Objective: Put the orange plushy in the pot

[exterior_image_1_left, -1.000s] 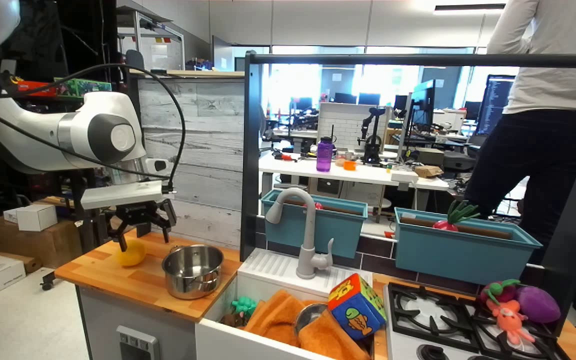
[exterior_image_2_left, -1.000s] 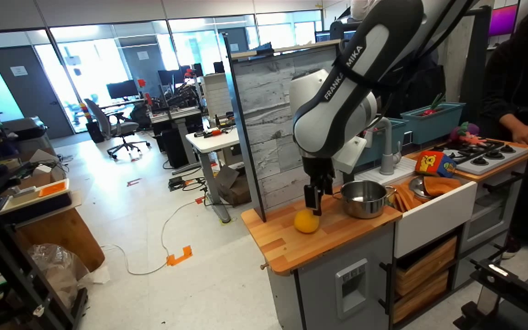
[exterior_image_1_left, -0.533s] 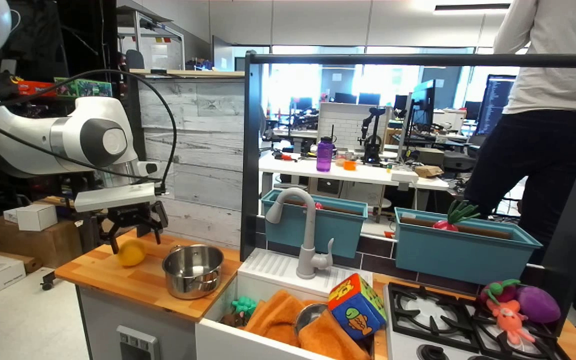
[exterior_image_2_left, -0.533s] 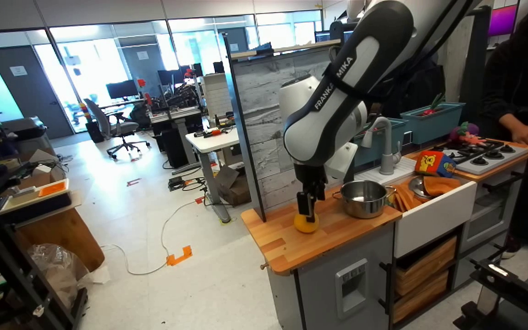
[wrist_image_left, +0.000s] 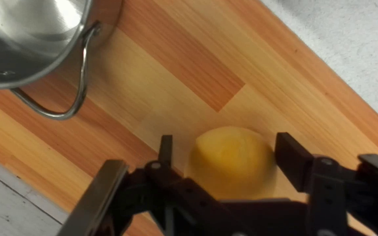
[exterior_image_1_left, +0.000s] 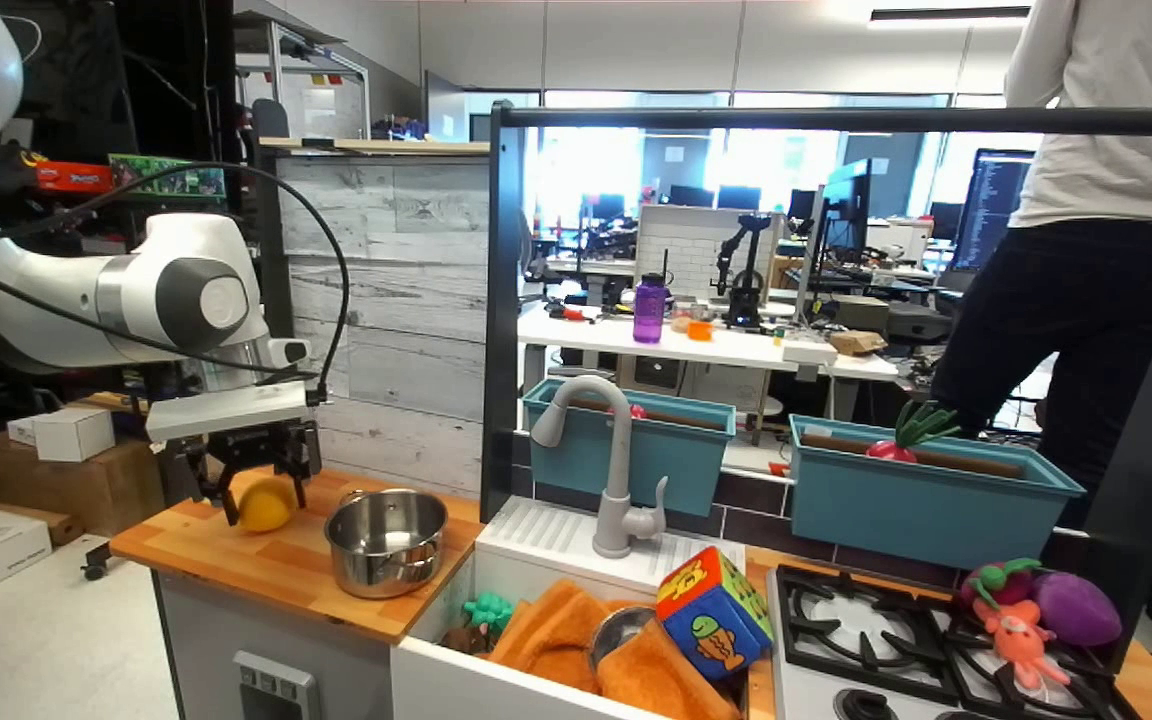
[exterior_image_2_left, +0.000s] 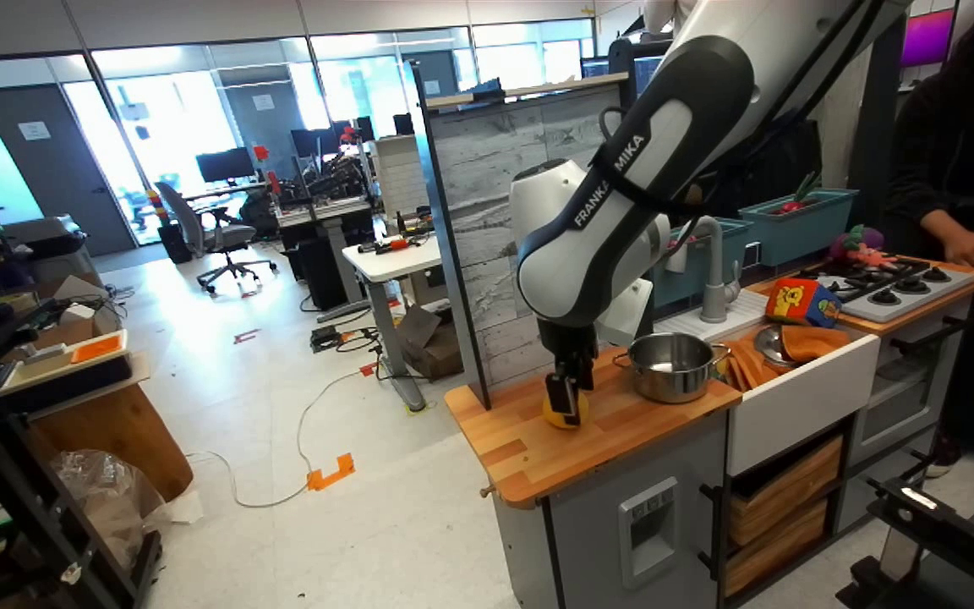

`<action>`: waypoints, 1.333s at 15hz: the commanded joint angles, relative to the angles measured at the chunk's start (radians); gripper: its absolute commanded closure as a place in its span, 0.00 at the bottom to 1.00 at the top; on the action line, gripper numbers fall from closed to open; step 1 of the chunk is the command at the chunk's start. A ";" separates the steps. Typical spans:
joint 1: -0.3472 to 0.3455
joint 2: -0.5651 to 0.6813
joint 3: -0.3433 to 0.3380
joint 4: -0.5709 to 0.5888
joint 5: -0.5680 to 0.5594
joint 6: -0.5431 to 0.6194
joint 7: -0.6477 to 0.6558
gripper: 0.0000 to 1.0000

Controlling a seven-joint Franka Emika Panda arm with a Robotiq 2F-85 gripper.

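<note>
Over the counter (exterior_image_1_left: 266, 572), our gripper (wrist_image_left: 226, 150) is now lower & narrower, not yet clamped (gap on 1 side), so we prob. grasp next. Our pot (exterior_image_1_left: 384, 568) sits by the edge at the sink (exterior_image_2_left: 804, 410). Our plushy (wrist_image_left: 231, 164), straddled, lies btwn pot & outer edge: round, yellow-orange, part-hidden.

Sink (exterior_image_1_left: 461, 688) w/ orange cloths (exterior_image_1_left: 553, 632) in it, gray faucet (exterior_image_1_left: 619, 480) at its back, toy cube (exterior_image_1_left: 714, 615) at its edge nr stove (exterior_image_1_left: 804, 685). Teal planter (exterior_image_1_left: 676, 470) behind sink; purple btl (exterior_image_1_left: 649, 312) on white tbl (exterior_image_1_left: 726, 352) farther back.
</note>
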 commanded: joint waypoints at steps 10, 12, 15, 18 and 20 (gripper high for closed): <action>-0.016 -0.024 0.002 -0.002 -0.006 0.019 -0.065 0.94; -0.025 -0.062 -0.003 -0.037 -0.007 0.025 -0.060 0.96; -0.046 -0.147 -0.007 -0.129 -0.004 0.041 -0.051 0.95; -0.065 -0.247 -0.015 -0.250 -0.004 0.071 -0.037 0.95; -0.089 -0.311 -0.010 -0.331 -0.021 0.084 -0.014 0.95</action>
